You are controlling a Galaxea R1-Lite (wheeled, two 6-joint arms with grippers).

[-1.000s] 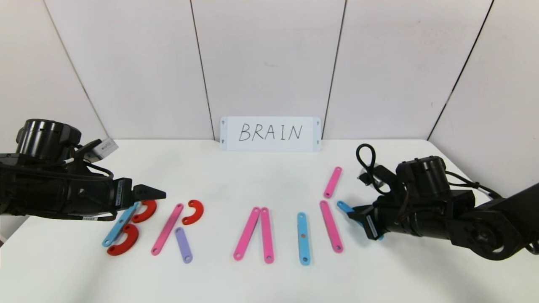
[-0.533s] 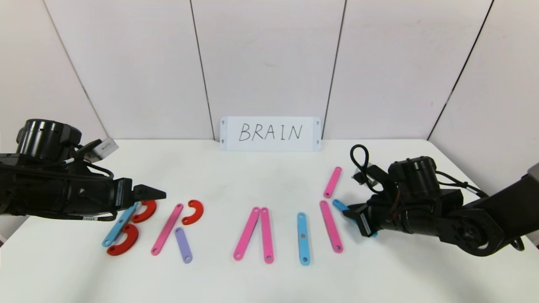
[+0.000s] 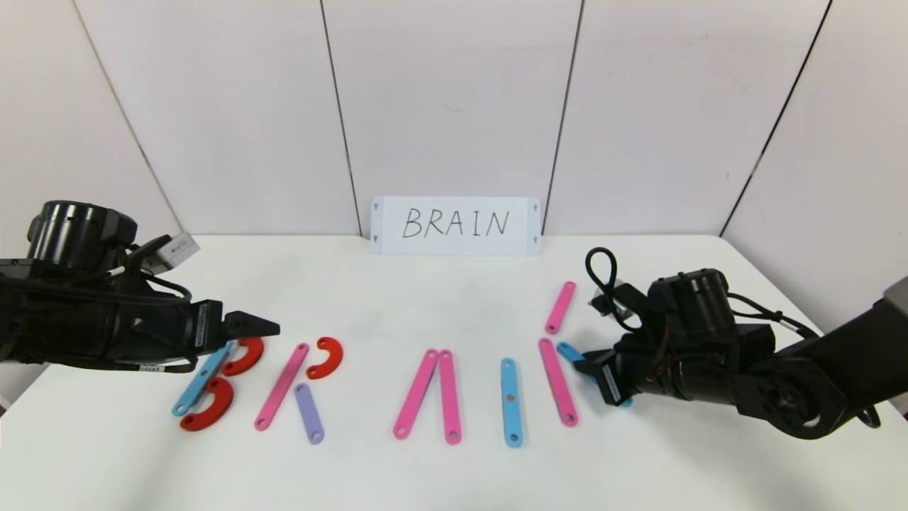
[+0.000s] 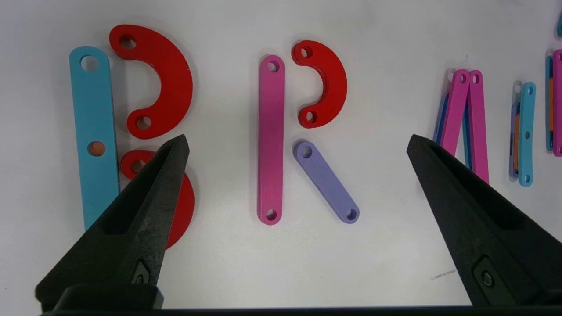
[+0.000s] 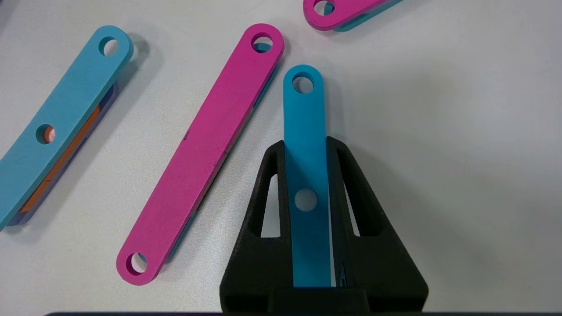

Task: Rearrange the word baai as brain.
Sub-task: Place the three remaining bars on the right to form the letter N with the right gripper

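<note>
The plastic letters lie in a row on the white table [image 3: 454,312]. A blue bar [image 3: 201,380] with two red curves [image 3: 245,355] forms B. A pink bar [image 3: 281,387], a red curve [image 3: 326,357] and a purple bar [image 3: 309,413] form R. Two pink bars [image 3: 416,392] form A, and a blue bar [image 3: 511,401] stands as I. My right gripper [image 3: 583,362] is shut on a blue bar [image 5: 304,109], held beside a long pink bar [image 3: 557,381]. My left gripper [image 4: 296,139] hovers open and empty over B and R.
A short pink bar [image 3: 560,306] lies apart behind the long pink one. The white card with handwritten BRAIN [image 3: 455,225] leans on the back wall. Wall panels close in the table at the back and on both sides.
My right gripper has moved slightly left with the blue bar, bringing its free end a little closer to the long pink bar. The left arm has not moved.
</note>
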